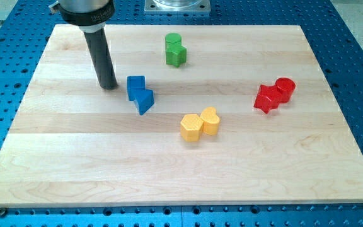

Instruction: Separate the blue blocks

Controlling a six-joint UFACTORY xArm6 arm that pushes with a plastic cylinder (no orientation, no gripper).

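While the blue blocks (140, 93) sit touching, left of bench centre toward the far edge, my tip (108, 86) is parked just beside them on the left. No gripper fitted. Approach step judged; wedge needed at seam.

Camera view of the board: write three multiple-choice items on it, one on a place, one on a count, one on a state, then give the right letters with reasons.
1. Where is my tip relative to the blue blocks?
A. to the view's left of them
B. to the view's right of them
C. below them, near the view's bottom

2. How many colour pairs of blocks lie on the board?
A. two
B. three
C. four

3. How do the two blue blocks stand to each other?
A. far apart
B. touching
C. one stacked on the other

Answers: 1 A, the tip sits just left of the upper blue block. 2 C, blue, green pair, red pair and yellow pair. 3 B, the upper blue block meets the lower blue block with no gap.
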